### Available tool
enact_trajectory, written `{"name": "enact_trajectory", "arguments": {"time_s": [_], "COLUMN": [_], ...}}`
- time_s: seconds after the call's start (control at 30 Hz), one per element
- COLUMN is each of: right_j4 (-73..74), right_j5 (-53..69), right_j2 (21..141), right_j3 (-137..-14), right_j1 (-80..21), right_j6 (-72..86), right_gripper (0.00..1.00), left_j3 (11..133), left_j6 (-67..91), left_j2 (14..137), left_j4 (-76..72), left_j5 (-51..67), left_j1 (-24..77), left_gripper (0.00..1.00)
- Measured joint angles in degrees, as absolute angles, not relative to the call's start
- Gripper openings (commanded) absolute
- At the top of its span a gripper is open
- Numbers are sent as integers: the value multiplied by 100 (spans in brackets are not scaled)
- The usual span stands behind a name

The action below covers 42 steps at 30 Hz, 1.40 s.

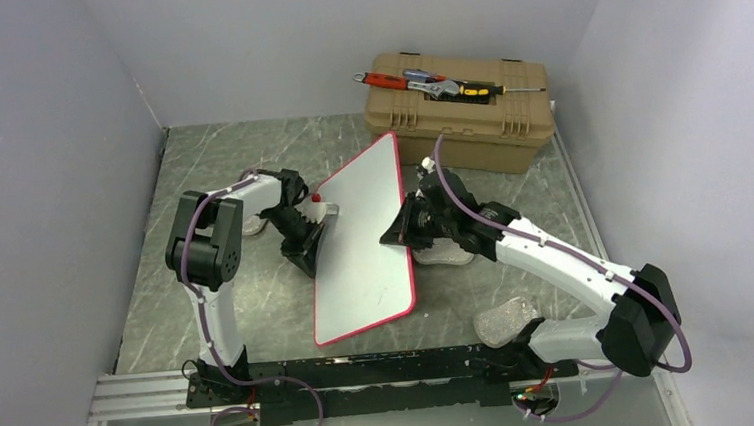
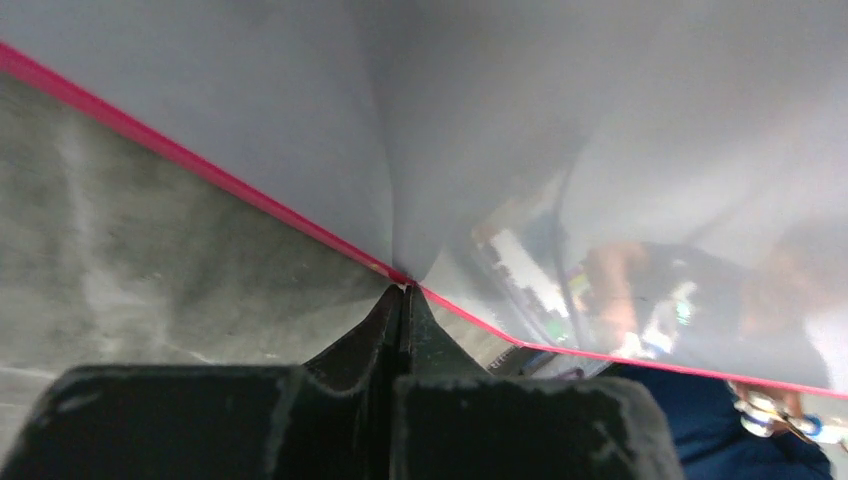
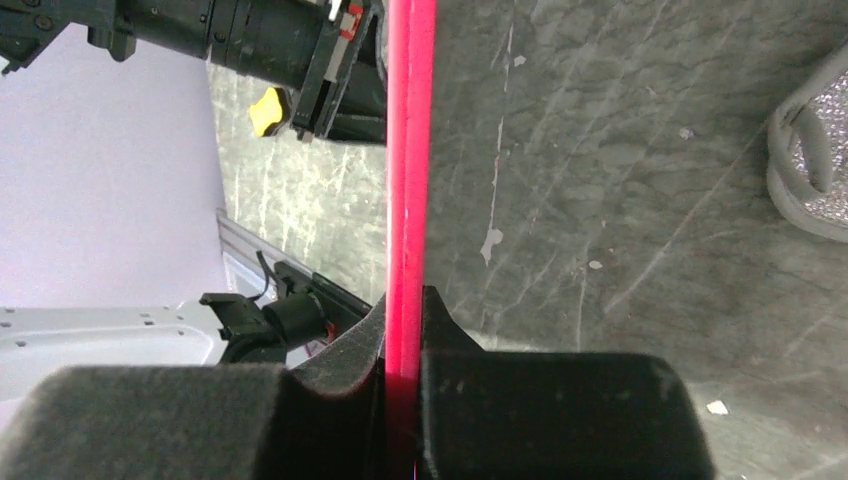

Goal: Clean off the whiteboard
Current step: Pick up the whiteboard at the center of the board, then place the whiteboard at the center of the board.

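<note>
Marble-grey surface (image 1: 260,311) sat between pale walls (image 1: 38,146); a tan toolbox (image 1: 467,116) stood behind; your left hand (image 1: 318,235) and right hand (image 1: 402,233) each clamped the tilted whiteboard (image 1: 360,244) mid-surface by its red rim.

Mid-table (image 1: 249,162), the whiteboard (image 1: 360,244) sits between the left gripper (image 1: 319,241) at its left edge and the right gripper (image 1: 402,233) at its right edge. The toolbox (image 1: 467,121) is behind, with tools (image 1: 429,81) on its lid.
</note>
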<state>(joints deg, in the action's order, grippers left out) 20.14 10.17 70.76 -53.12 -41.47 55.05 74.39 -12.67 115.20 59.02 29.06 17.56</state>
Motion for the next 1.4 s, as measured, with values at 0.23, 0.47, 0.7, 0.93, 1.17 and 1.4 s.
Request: {"name": "enact_trajectory", "arguments": {"time_s": [0.23,0.47,0.7,0.93,1.17,1.4], "right_j4": [2613,2993,4160,4980,5343,5732], "right_j5": [945,965,902,585,307,14], "right_j2": [7126,7140,7728,8488,8903,9354], "right_j3": [-5736,-6003,-7343,-8503,-9150,-9832], "right_j1": [-4189,-4224,-4348,-4576,-4845,-5137], "right_j6": [5240,4950,3938,3459,3260,3186], "right_gripper": [0,0,0,0,0,0], "left_j3": [7505,7594,8049,8313,8521,8530], "left_j6": [-1232,-1278,-1210,-902,-666,-620], "left_j2": [11491,11356,10763,10538,10534,10396], "left_j4": [5546,5533,5951,6493,6847,6934], "left_j5": [2904,2849,1774,836,471,464], "left_j1": [1811,1765,1649,1588,1588,1588], "left_gripper": [3,20,11,3,3,3]}}
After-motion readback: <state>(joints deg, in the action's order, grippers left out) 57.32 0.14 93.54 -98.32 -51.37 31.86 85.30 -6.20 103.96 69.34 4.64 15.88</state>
